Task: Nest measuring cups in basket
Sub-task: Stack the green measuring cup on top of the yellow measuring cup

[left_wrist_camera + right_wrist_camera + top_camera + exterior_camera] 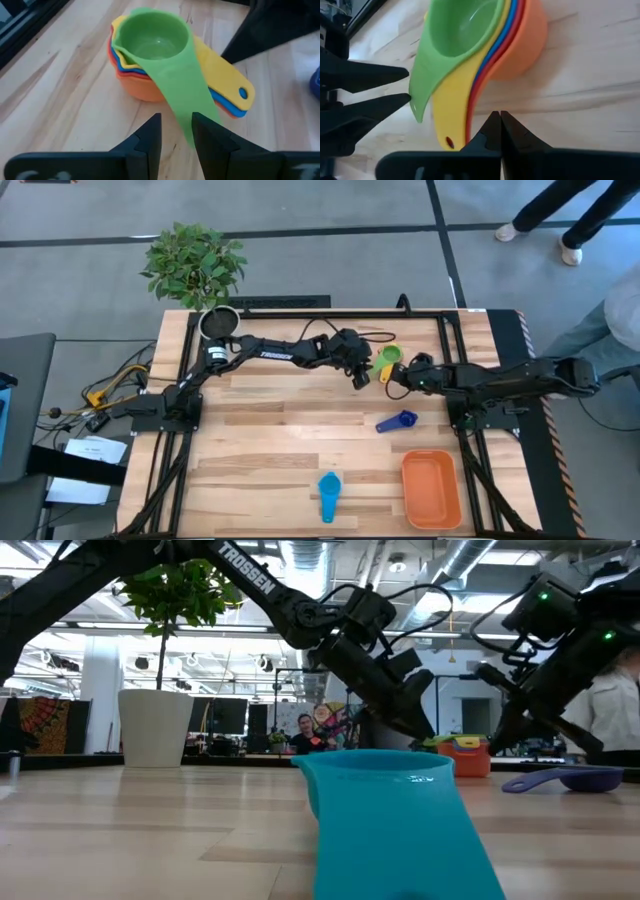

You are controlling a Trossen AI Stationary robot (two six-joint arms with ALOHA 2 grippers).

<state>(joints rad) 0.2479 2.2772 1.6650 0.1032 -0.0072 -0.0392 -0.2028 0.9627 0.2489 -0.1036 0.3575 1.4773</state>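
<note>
Nearest the low camera, the light blue cup (385, 810) is seen filling the foreground; from above it (329, 494) lies on the wooden table (260, 450) just left of the orange basket (432, 489), which sits at the table's near right corner. A dark blue cup (398, 421) lies apart, between the basket and the nested stack. The stack (150, 60) is shown with the green cup (155, 42) on top, then yellow, blue and red, with the orange cup (522, 45) at the bottom; it rests on the table toward the far edge. The left gripper (176, 131) is set narrowly apart, its fingers astride the end of the green handle (182, 100). The right gripper (496, 124) is pressed shut beside the yellow handle (451, 115), holding nothing visible. A potted plant (196, 265) is placed at the far left corner.
</note>
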